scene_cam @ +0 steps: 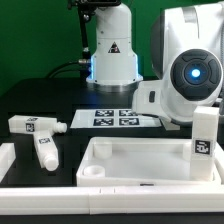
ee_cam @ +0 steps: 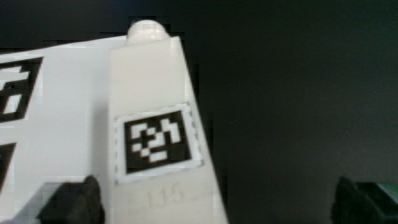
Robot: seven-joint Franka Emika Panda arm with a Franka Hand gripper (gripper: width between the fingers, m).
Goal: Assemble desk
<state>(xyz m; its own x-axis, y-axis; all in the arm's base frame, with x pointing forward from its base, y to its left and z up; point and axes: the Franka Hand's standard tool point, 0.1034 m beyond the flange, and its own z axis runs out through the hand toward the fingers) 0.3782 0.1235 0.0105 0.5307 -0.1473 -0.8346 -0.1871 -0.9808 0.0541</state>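
The white rimmed tabletop panel [scene_cam: 135, 165] lies flat at the front of the exterior view. One white post leg [scene_cam: 204, 141] with a square tag stands upright at the panel's corner on the exterior view's right. The arm's hand [scene_cam: 188, 80] hangs just above and behind it. In the wrist view another leg lies between the dark fingertips [ee_cam: 68, 205], close to one and well apart from the other. My gripper [ee_cam: 219, 206] is open and not closed on the leg. Two more legs [scene_cam: 35, 125] [scene_cam: 45, 151] lie on the black table at the exterior view's left.
The marker board [scene_cam: 115, 117] lies behind the panel and shows beside the leg in the wrist view [ee_cam: 36, 90]. The robot base [scene_cam: 110, 55] stands at the back. A white border rail [scene_cam: 100, 205] runs along the front edge.
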